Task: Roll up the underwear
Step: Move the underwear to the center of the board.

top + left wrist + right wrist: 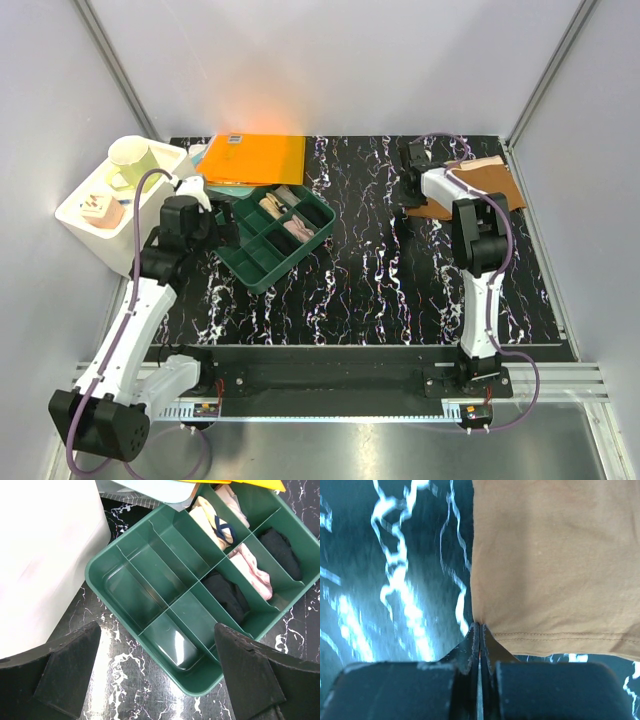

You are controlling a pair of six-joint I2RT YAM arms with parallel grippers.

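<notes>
The brown underwear [488,183] lies flat on the black marbled table at the back right. In the right wrist view it fills the upper right as tan fabric [555,560] with a stitched hem. My right gripper [410,190] [479,626] is shut, its tips pinching the cloth's near left corner. My left gripper [225,232] [157,626] hangs open above the left corner of a green divided tray [255,280] [200,687], holding nothing. Some tray compartments hold rolled dark [227,595], pink [252,567] and cream [212,517] fabric pieces.
A white bin [78,222] [45,555] with a pale green mug [130,160] stands at the left table edge, close to my left arm. An orange folder [255,158] lies behind the tray. Frame walls close in the sides and back.
</notes>
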